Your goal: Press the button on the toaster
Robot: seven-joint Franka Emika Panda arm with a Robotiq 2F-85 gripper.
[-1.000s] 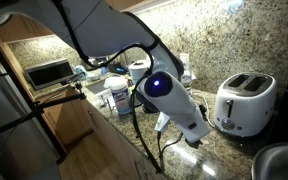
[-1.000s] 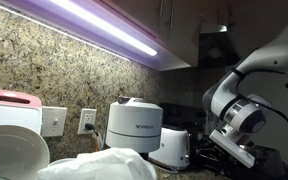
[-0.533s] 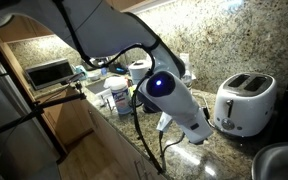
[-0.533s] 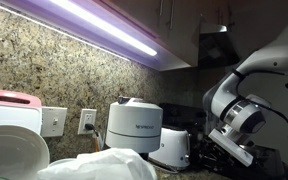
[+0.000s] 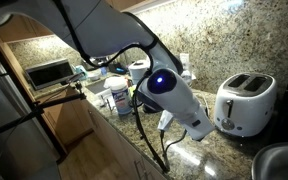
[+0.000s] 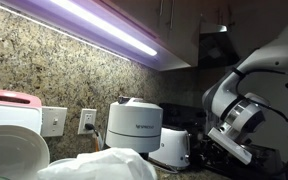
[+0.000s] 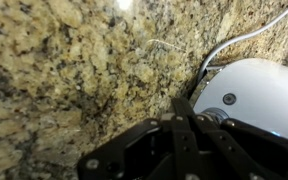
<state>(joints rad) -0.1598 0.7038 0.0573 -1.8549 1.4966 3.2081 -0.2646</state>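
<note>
The white two-slot toaster point(image 5: 244, 103) stands on the granite counter against the backsplash; in an exterior view only its end shows, as the white toaster point(image 6: 173, 147). My gripper point(image 5: 208, 129) hangs low by the end of the toaster that faces the arm. In the wrist view the gripper point(image 7: 187, 108) is shut, its black fingers pressed together with nothing between them. The tips point at the lower edge of the toaster point(image 7: 264, 95), beside a silver knob point(image 7: 216, 117). A small round button point(image 7: 229, 99) sits just above the knob. I cannot tell whether the tips touch the toaster.
A grey cord point(image 7: 246, 38) runs from the toaster across the granite. A grey coffee machine point(image 6: 134, 125) stands next to the toaster by a wall outlet point(image 6: 87, 121). Bottles point(image 5: 116, 95) and a silver toaster oven point(image 5: 49, 72) lie behind the arm. A metal pot point(image 5: 280, 162) sits at the near right.
The jaws have gone from open to shut. The wrist has edged slightly towards the toaster.
</note>
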